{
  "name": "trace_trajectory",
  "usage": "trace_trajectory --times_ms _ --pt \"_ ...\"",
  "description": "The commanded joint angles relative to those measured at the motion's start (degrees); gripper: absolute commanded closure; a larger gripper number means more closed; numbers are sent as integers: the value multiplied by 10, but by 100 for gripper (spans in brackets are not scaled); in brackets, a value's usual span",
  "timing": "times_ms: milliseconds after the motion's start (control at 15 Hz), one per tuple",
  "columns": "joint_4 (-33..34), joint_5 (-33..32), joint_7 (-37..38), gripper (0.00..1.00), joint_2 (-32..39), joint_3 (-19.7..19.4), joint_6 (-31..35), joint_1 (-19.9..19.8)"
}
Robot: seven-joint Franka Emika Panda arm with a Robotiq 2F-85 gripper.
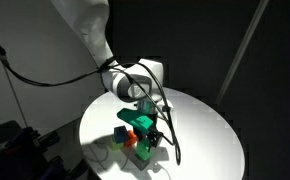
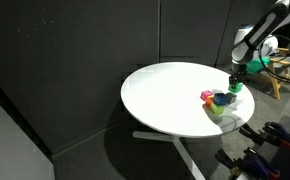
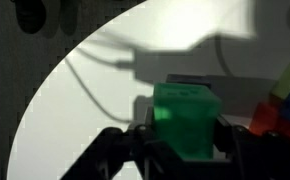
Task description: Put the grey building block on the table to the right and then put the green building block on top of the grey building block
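— Which step are you on?

— The second half, as I judge it: green onto grey. In the wrist view I have the green building block (image 3: 185, 118) in the pincer (image 3: 185, 138). The jaws are closed partway and press on its two sides, low in the middle of the frame.

— Where does that put it on the bench (image 1: 205, 130)?

— In an exterior view the green building block (image 1: 141, 121) hangs low in the centre of the frame. It is just beside the dark blue cube (image 1: 122, 132) and over the grey block.

— Can you see the grey building block?

— Yes. In the wrist view a dark grey strip shows just above the green one. It is the grey block.

— So what does the next move call for?

— First I square the green one over the grey block, lower gently until the faces meet, and only then open the jaws. The other blocks crowd the right edge of the wrist frame, so I must stay clear of them or I may knock one.
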Motion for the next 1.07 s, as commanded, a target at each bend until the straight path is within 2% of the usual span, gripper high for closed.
trace_trajectory --times_ms 0,467,1000 --pt "-6 10 -29 72 4 14 26 -25" --pt "-5 37 -64 72 10 41 30 -59" --pt "1 51 -86 72 17 50 25 -70"
